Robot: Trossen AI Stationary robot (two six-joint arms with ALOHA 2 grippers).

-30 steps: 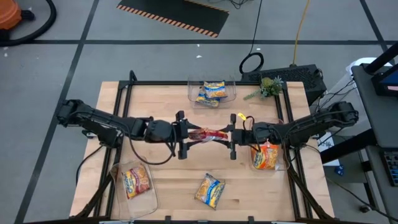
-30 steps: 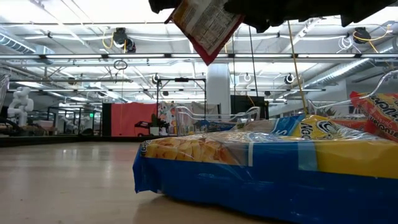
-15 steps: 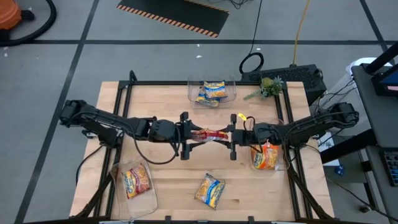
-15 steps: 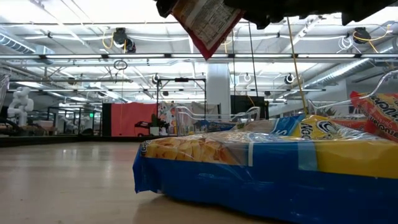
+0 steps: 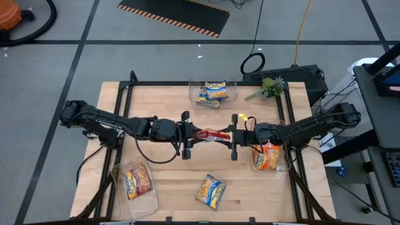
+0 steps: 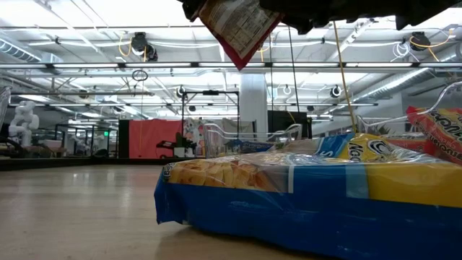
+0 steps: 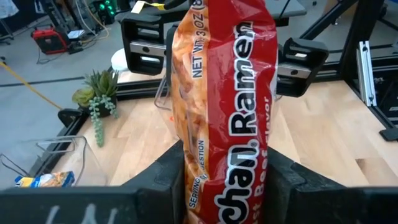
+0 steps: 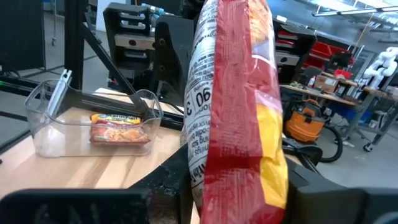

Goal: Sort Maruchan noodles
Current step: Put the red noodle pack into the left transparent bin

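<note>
A red Maruchan packet (image 5: 211, 134) hangs in the air over the table's middle, between my two grippers. My left gripper (image 5: 194, 134) is shut on its left end and my right gripper (image 5: 229, 135) on its right end. The low view shows the packet (image 6: 238, 27) well above the board. A blue-and-yellow packet (image 5: 210, 190) lies flat on the table near the near edge. More packets lie in three clear bins: blue-and-yellow ones (image 5: 213, 92) at the far edge, a red one (image 5: 136, 182) near left, an orange one (image 5: 267, 156) at the right. My left gripper pinches the packet's end (image 7: 217, 186) between its two fingers (image 7: 169, 177), coming level from the table's left. The packet stands on edge and is lifted clear. My right gripper pinches the opposite end (image 8: 224, 180) between its two fingers, coming level from the table's right; the packet bridges both grippers.
The far bin (image 5: 232, 94), the near-left bin (image 5: 150, 200) and the right bin (image 5: 281, 164) stand on the wooden table. A small plant (image 5: 267, 87) sits at the far right corner. Black frame rails run along the table's sides.
My left gripper has shifted a little toward the table's right, closer to the right gripper. The red packet has risen slightly in the low view and spans a shorter stretch between the two grippers.
</note>
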